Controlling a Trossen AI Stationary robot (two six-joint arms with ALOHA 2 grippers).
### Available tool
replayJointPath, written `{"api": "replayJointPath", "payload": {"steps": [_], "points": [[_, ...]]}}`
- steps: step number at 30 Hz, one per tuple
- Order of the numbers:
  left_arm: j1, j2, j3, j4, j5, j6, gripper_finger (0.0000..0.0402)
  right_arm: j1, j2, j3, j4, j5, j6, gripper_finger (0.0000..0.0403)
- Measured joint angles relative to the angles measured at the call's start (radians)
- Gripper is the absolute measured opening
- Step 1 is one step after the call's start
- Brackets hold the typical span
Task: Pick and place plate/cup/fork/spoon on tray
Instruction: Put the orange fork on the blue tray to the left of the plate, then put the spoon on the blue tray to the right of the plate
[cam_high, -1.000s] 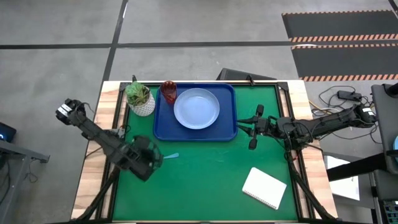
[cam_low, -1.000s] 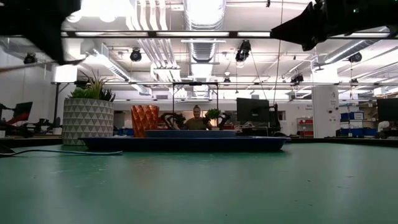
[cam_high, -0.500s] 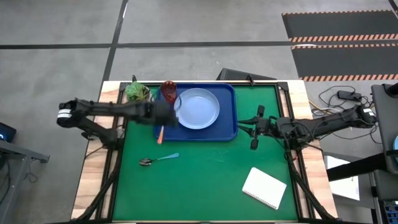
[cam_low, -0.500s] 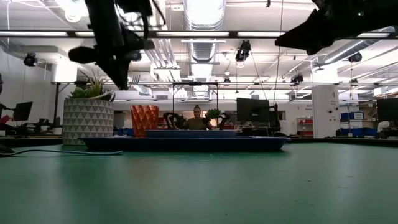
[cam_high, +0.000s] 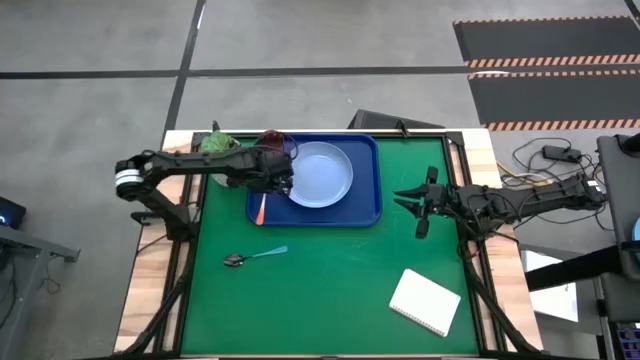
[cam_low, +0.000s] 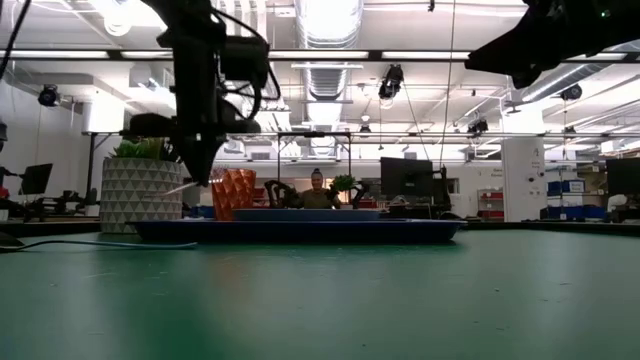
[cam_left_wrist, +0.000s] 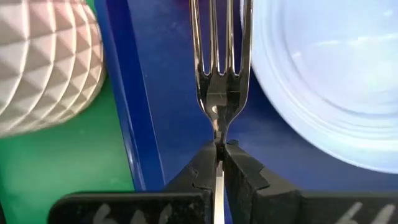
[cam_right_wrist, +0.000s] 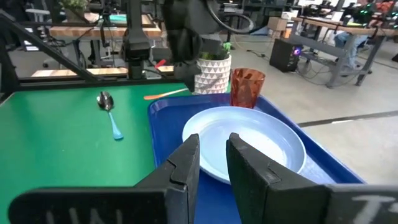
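Since half a second ago the left gripper (cam_left_wrist: 219, 163) has carried the slim silver-tined fork with the orange-red handle (cam_high: 262, 207) further over the large rectangular dark blue plastic tray (cam_high: 365, 212). Jaws clenched on the fork's neck; tines point out over the tray floor, handle trails back across the tray's near rim toward the green mat. Fork hangs between the tray's left wall and the round pale blue plate (cam_high: 320, 173) on it. Small translucent dark red tumbler (cam_high: 272, 143) at the tray's back left corner. Light-blue-handled spoon (cam_high: 256, 256) lies on the mat, well clear of the tray. Judgement: draw the handle fully inside the rim, keep tines off the plate lip, lower flat, then release. Right gripper (cam_high: 421, 202) waits beside the tray's right edge, fingers apart.
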Motion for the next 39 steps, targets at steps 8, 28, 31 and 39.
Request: {"api": "replayJointPath", "payload": {"steps": [8,28,31,39], "points": [[0.062,0.071,0.003,0.06,0.013,0.043,0.0,0.0,-0.005,0.0,-0.014,-0.019,-0.003,0.0068],[0.085,0.137,-0.02,0.095,0.001,0.043,0.0019,0.0,-0.005,0.0,-0.032,-0.019,-0.003,0.0068],[0.085,0.137,-0.024,0.095,-0.001,0.044,0.0035,0.0,-0.005,0.0,-0.032,-0.019,-0.006,0.0068],[0.082,0.131,-0.026,0.094,-0.002,0.112,0.0053,0.0,-0.005,0.0,-0.038,-0.019,-0.005,0.0068]]}}
